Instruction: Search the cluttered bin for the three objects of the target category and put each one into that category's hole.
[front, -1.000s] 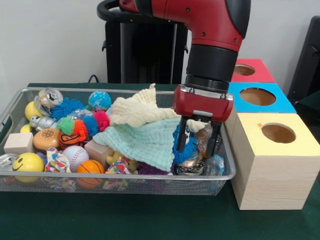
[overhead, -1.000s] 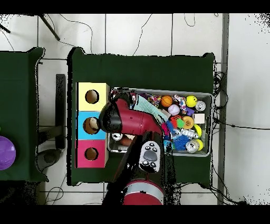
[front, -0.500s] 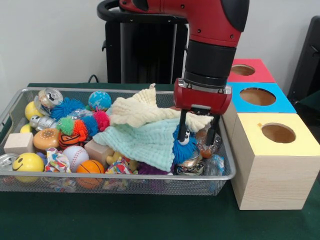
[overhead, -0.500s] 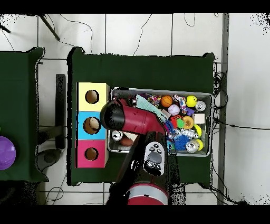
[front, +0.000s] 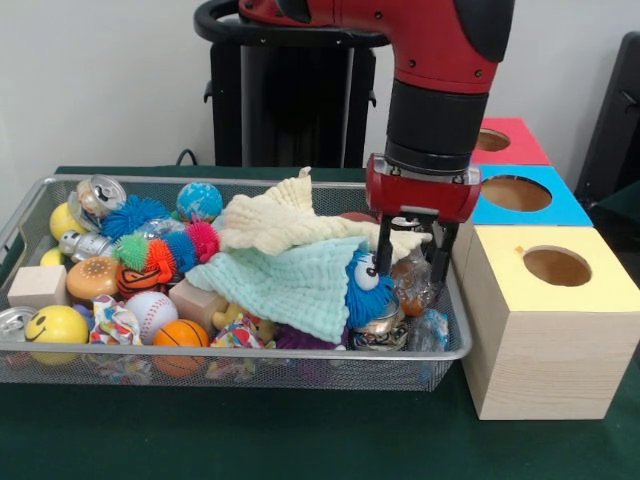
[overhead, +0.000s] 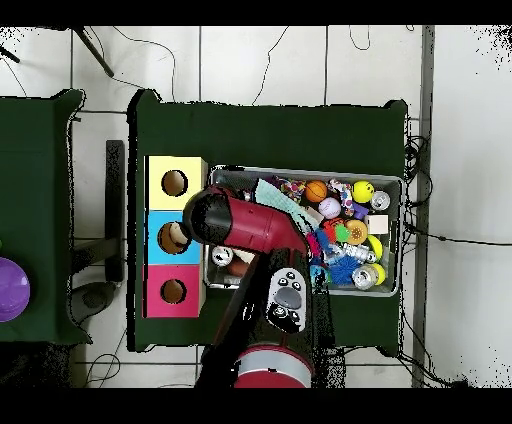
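Cream cloth (front: 285, 222), draped over the mint cloth (front: 285, 282) mid-bin, is lying at the tool's (front: 411, 252) nine o'clock, its corner sitting between the spread, empty-looking prongs, so clenching squarely on that corner before lifting seems wisest.

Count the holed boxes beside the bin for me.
3, in a row along the bin's end by the claw: yellow box nearest the camera, blue box in the middle, red box farthest.
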